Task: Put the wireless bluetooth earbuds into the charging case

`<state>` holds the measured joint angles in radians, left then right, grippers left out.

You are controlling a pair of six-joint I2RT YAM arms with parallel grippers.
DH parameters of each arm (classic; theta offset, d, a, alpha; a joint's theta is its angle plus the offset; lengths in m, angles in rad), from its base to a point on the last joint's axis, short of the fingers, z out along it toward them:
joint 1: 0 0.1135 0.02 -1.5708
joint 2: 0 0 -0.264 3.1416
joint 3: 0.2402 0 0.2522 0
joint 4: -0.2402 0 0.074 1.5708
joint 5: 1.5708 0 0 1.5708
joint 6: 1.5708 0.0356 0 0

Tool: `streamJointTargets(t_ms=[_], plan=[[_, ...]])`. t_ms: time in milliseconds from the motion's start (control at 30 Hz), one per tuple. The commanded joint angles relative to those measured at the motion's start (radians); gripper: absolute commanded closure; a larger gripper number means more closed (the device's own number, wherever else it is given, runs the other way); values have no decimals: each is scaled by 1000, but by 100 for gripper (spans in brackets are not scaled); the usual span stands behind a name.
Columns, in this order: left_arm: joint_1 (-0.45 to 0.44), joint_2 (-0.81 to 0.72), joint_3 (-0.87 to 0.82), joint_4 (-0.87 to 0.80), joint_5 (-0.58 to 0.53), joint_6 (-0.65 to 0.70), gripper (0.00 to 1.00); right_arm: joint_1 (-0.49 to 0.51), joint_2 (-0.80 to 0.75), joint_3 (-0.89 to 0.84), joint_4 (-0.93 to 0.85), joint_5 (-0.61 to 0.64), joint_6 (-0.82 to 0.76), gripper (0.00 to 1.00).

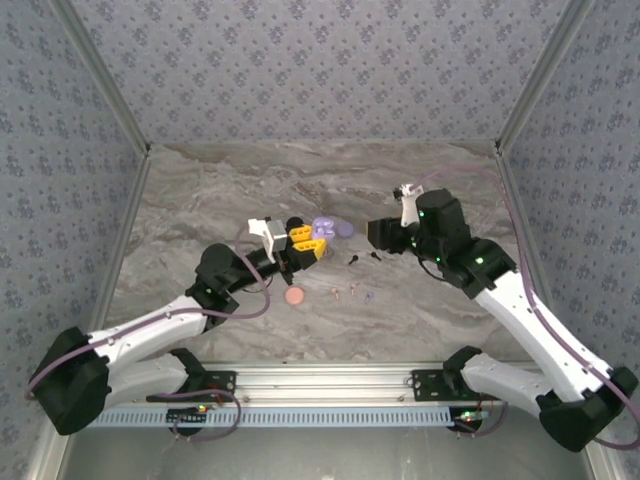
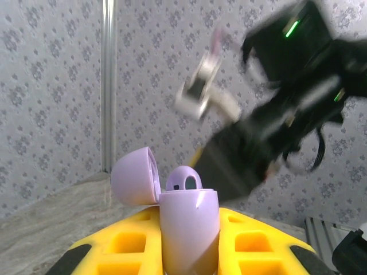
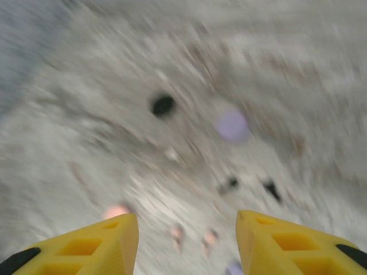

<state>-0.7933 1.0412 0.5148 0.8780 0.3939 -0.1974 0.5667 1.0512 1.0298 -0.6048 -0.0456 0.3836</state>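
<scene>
Grey marbled table with pink disc, lilac disc, scattered black, pinkish, lilac earbuds.

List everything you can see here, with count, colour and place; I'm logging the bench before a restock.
charging case: one, lilac, lid open, held in the left gripper
seated earbud: one, lilac, in the case
black earbuds: two, black, mid-table between the arms
pinkish earbuds: two, pinkish, nearer the arm bases than the black pair
loose earbud: one, lilac, right of the pinkish pair
black disc: one, black, beside the left gripper
lilac disc: one, lilac, right of the case
pink disc: one, salmon pink, left of the pinkish pair
table: one, grey marbled
walls: grey-blue, patterned
left gripper: yellow fingers, shut on the case
right gripper: yellow fingers, open, nothing held
</scene>
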Motion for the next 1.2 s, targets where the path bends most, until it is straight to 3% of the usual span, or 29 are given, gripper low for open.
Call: streamJointTargets(t_ms=[0, 100, 333, 1167], plan=[[-7, -49, -9, -29, -39, 48, 100, 1, 80, -80, -112, 7, 89, 50], [-7, -61, -12, -52, -47, 59, 100, -8, 81, -143, -34, -51, 105, 50], [-6, -65, -14, -55, -51, 63, 100, -31, 171, -184, -40, 3, 119, 50], [-6, -66, -18, -59, -48, 65, 100, 70, 495, -216, 95, -6, 172, 57]])
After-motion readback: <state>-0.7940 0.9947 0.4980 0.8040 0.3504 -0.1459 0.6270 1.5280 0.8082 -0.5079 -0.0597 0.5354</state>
